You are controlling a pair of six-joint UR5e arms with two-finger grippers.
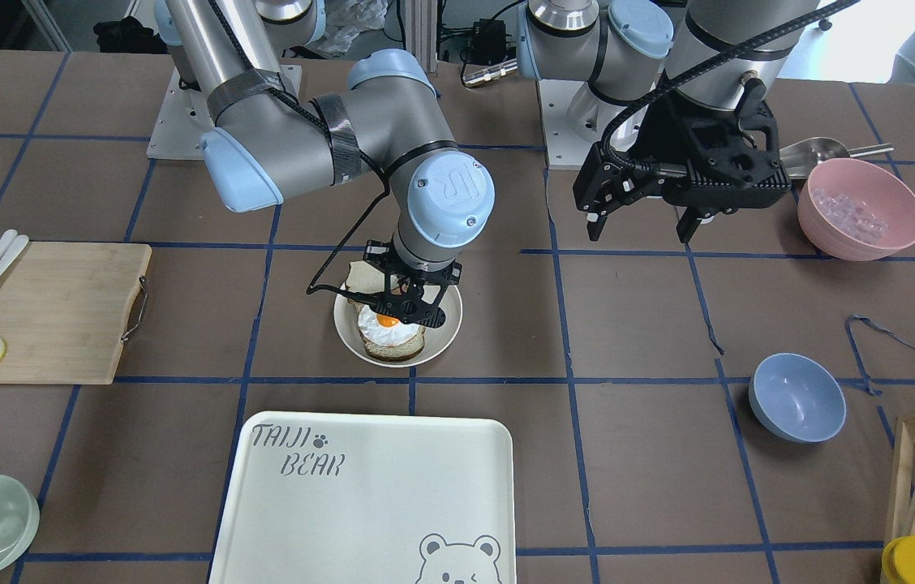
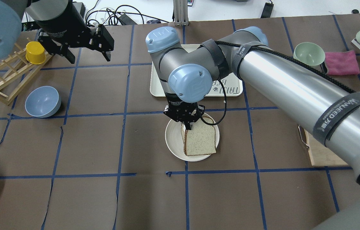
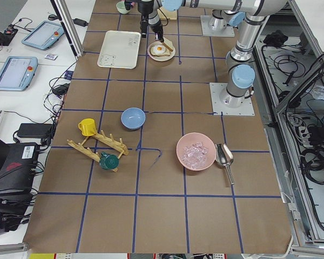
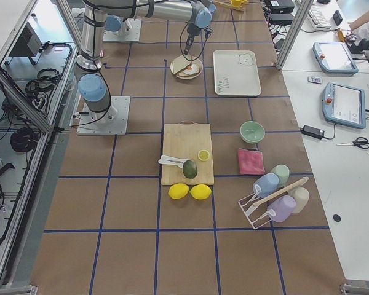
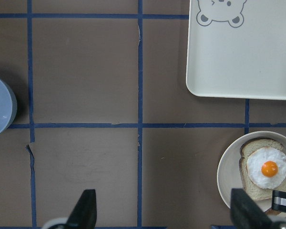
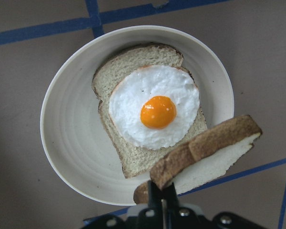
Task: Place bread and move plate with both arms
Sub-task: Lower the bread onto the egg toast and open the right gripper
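- The right pincer (image 6: 162, 193) pinches the bread (image 6: 207, 152) by its crust, holding the slice tilted above the plate (image 6: 69, 143), over the egg-topped slice (image 6: 152, 112) lying there.
- The bread appears not yet laid down; releasing it is judged the step in hand.
- The left pincer (image 1: 637, 234) hangs spread and empty, well apart from the plate.
- The plate rests on the counter (image 1: 652, 324) near the tray (image 1: 376, 519); its two-armed move is not yet begun.
- The tray reads "TAIJI BEAR" above a bear face.
- A joint cap (image 1: 451, 186) carries "UR".
- Lettering on a strap (image 2: 342, 113) around the right arm (image 2: 288, 83) is too uncertain to read.
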